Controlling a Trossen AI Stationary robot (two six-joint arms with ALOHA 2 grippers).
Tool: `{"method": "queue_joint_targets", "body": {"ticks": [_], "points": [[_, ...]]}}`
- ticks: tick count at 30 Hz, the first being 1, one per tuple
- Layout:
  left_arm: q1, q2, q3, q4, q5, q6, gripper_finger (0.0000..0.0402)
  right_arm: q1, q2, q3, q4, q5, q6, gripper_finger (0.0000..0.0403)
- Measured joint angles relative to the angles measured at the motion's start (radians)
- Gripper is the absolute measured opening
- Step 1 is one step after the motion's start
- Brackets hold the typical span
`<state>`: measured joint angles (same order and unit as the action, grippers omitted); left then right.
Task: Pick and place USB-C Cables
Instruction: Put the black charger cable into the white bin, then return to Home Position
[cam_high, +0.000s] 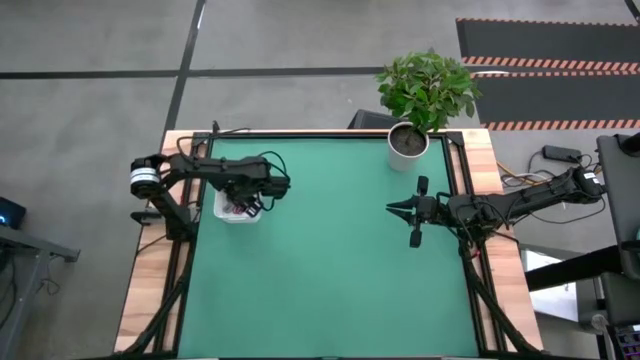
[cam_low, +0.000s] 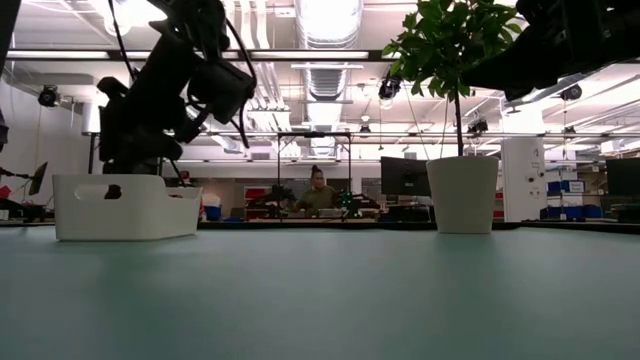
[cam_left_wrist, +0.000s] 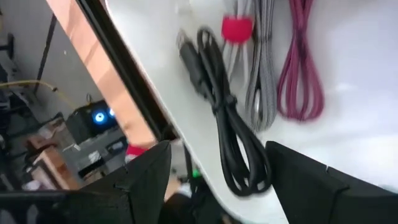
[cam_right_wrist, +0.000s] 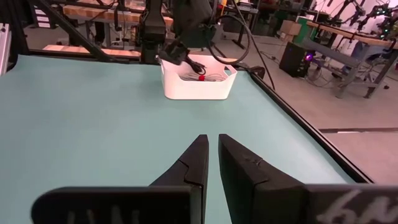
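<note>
— Left gripper (cam_left_wrist: 217, 186)?
— Fingers spread wide, empty, over the white tray (cam_high: 238, 214).
— Cables?
— Black cable (cam_left_wrist: 227, 134), grey cable (cam_left_wrist: 258, 81), red cable (cam_left_wrist: 300, 74) inside.
— Right gripper (cam_right_wrist: 211, 155)?
— Closed, empty, mid-table.

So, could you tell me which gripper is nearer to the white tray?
The left. The left gripper hangs open right over the white tray, while the right gripper waits shut far across the green mat.
</note>
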<state>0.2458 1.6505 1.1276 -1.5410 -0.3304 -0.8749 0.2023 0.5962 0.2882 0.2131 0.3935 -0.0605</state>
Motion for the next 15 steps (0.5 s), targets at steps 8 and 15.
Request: {"method": "queue_joint_targets", "body": {"ticks": [8, 15], "points": [[-0.008, -0.002, -0.002, -0.029, 0.064, 0.018, 0.0243, 0.0, 0.0, 0.0, 0.0, 0.0, -0.001, 0.0027], [-0.023, -0.011, 0.009, -0.03, 0.161, 0.053, 0.0243, 0.0, 0.0, 0.0, 0.0, 0.0, -0.002, 0.0027]]}}
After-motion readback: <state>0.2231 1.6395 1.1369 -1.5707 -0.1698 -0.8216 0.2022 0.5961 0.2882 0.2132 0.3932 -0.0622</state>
